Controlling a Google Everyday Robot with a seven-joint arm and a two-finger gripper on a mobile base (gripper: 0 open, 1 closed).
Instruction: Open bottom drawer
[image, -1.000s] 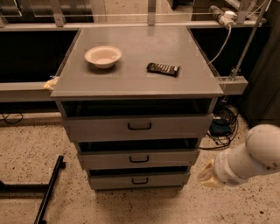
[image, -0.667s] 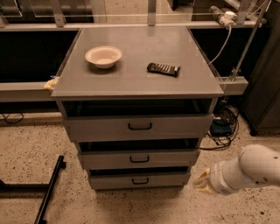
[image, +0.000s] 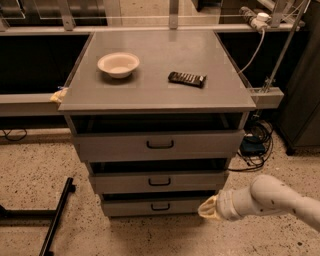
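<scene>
The bottom drawer (image: 131, 207) is the lowest of three grey drawers in the cabinet, with a small dark bar handle (image: 160, 206) at its centre. Its front sits about flush with the middle drawer (image: 125, 182) above it. My white arm (image: 270, 199) reaches in from the lower right, low above the floor. My gripper (image: 207, 208) is at the arm's tip, by the right end of the bottom drawer's front, to the right of the handle.
A white bowl (image: 118, 64) and a dark remote (image: 187, 78) lie on the cabinet top (image: 160, 95). The top drawer (image: 115, 145) has a similar handle. A black bar (image: 56, 216) lies on the floor at the left. Cables (image: 255, 145) hang at the right.
My arm has dropped lower and swung left. The gripper has moved from right of the cabinet to the right end of the bottom drawer's front. The drawers have not moved.
</scene>
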